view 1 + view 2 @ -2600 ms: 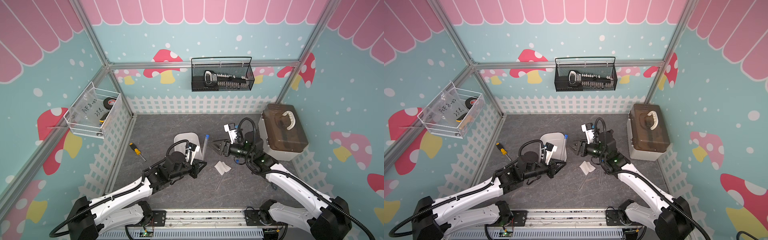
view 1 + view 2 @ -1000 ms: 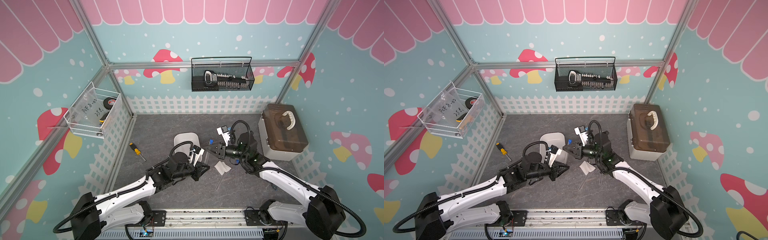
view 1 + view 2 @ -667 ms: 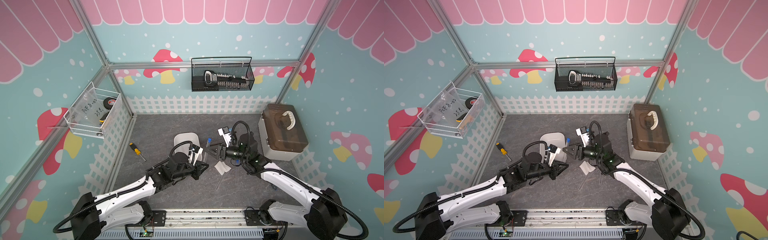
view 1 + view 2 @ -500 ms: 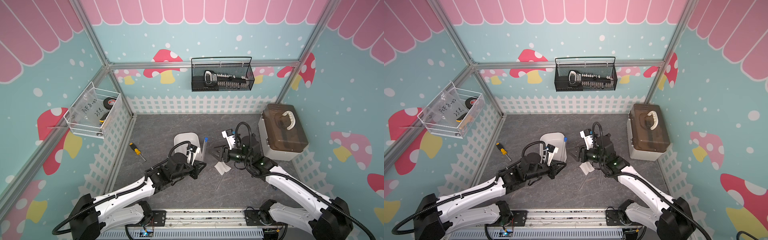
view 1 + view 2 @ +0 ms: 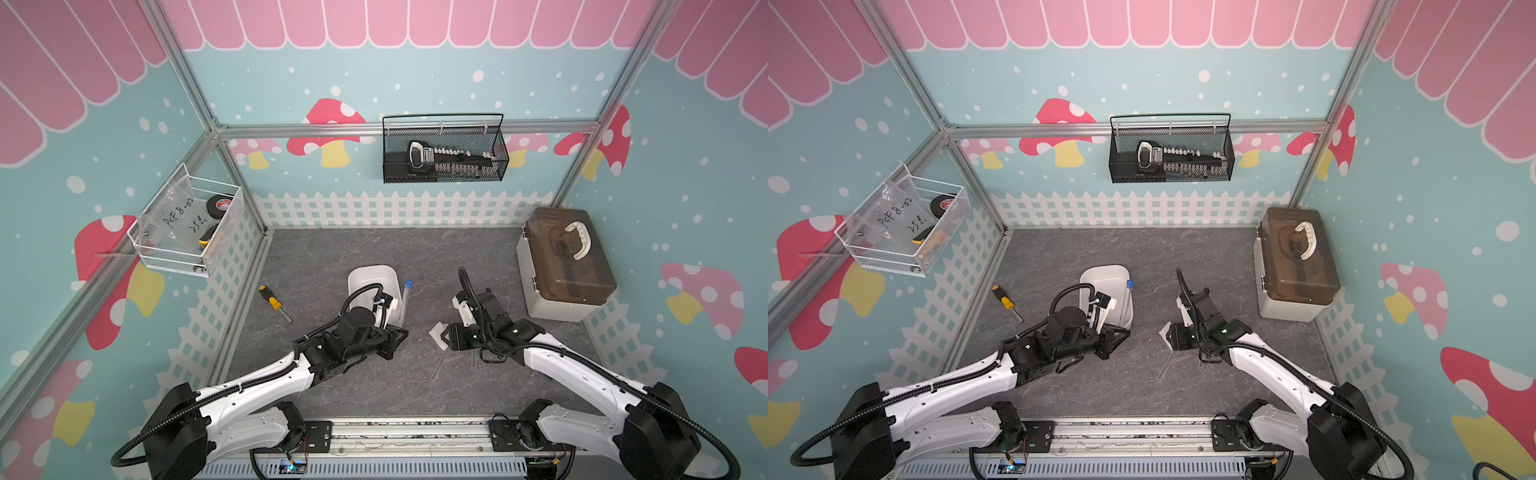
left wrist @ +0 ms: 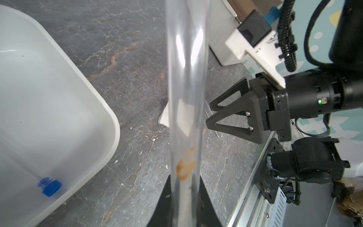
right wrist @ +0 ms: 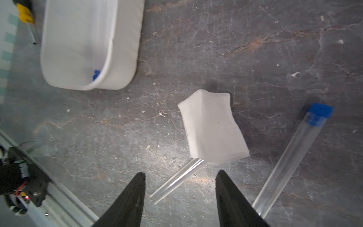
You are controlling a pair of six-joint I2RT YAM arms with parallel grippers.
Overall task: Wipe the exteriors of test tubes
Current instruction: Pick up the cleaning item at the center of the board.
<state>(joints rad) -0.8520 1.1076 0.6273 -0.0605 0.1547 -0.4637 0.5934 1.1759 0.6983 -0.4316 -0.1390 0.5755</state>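
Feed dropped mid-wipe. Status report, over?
Left gripper shut on test tube. Right gripper open above white cloth, holding nothing. Loose tube lies partly under cloth; second tube beside it.

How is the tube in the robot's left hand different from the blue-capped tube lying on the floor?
The held tube is gripped in the left hand, off the grey floor; the lying tube rests flat on it. The held tube has a brown smudge; the lying tube shows none. Both are clear with blue caps.
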